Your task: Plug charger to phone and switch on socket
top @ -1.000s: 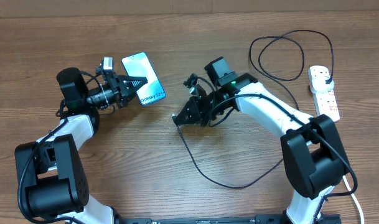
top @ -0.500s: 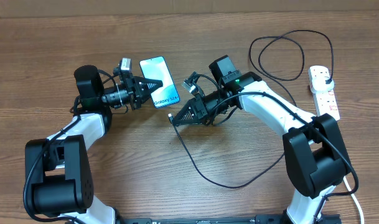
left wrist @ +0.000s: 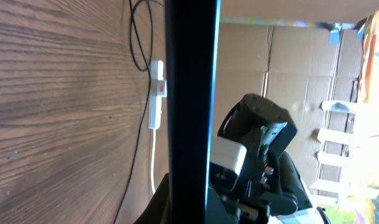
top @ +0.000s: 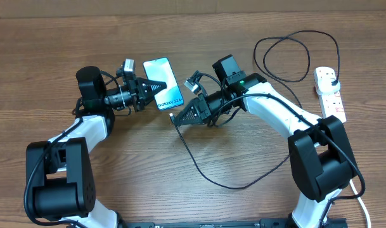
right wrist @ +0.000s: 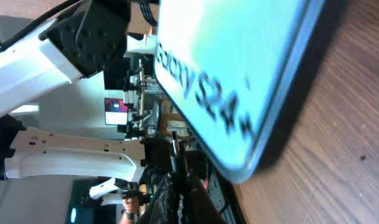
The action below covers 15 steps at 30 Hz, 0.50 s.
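The phone (top: 163, 90), light blue screen with "Galaxy S24" text, is held off the table by my left gripper (top: 152, 87), shut on its long edge. In the left wrist view the phone (left wrist: 189, 93) is a dark edge-on bar. My right gripper (top: 177, 119) is shut on the charger's connector tip (right wrist: 175, 152), just below the phone's lower short edge (right wrist: 239, 81). The charger cable (top: 208, 177) loops across the table to a white plug in the socket (top: 329, 94), a white power strip at the far right.
The black cable also curls in a loop (top: 288, 54) at the back right. A thick white cord (top: 360, 196) runs from the strip toward the front right edge. Cardboard panels (left wrist: 301, 68) stand behind the table.
My left gripper carried the phone rightward toward the centre. My right gripper moved slightly up with the connector, nearing the phone's lower edge.
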### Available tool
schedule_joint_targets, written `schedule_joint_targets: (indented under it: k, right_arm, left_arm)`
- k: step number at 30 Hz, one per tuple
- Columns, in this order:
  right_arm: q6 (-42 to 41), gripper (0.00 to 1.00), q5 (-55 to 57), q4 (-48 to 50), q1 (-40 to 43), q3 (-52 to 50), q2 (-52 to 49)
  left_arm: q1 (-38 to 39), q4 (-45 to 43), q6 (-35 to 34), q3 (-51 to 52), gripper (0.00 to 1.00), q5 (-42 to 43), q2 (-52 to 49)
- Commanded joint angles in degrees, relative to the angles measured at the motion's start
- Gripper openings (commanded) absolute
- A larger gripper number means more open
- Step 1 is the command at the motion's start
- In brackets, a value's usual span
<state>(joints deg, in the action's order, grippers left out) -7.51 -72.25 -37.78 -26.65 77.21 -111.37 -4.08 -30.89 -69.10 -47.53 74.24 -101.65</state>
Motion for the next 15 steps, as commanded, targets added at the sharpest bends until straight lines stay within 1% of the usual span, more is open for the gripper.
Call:
schedule_joint_targets:
  k: [1, 5, 15]
  right_arm:
    - [-1.25, 0.04, -0.72, 1.92, 0.07, 1.14, 1.97]
    - [-2.97, 0.04, 0.17, 3.96, 0.07, 1.14, 1.97]
    - [-4.52, 0.04, 0.15, 4.09, 1.44, 1.14, 1.97]
  left_arm:
    - [0.52, -0.66, -0.13, -1.40, 0.04, 3.41, 0.07]
    - [0.52, -0.68, -0.11, -1.40, 0.04, 4.28, 0.07]
    - [0.46, -1.11, -0.09, -1.40, 0.04, 4.92, 0.07]
